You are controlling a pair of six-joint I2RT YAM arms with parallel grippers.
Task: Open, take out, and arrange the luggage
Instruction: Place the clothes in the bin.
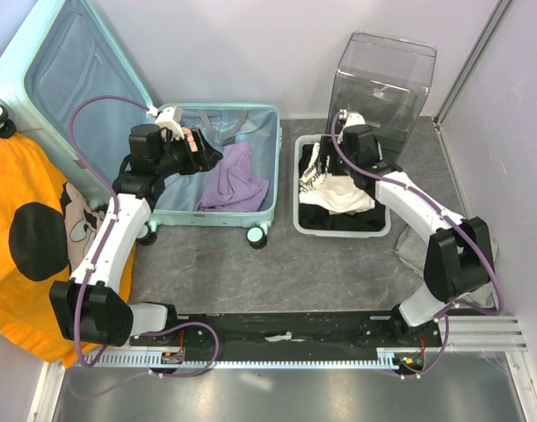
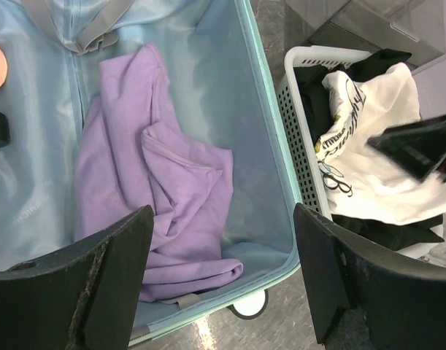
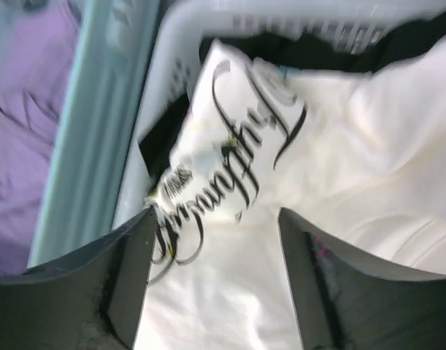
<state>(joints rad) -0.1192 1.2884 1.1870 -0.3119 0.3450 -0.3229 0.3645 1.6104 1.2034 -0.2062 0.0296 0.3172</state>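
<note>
While its jaws are standing spread, the left gripper [image 2: 223, 251] is hovering directly over the crumpled lilac cloth garment [image 2: 171, 189] lying in the open mint hard-shell luggage [image 2: 260, 109].

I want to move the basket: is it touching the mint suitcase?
Apart. The top view shows a strip of grey surface between the mint suitcase and the white mesh basket.

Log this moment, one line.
mint hard-shell suitcase open, purple garment inside | left pincer open above it | right pincer open over white shirt in mesh basket
</note>
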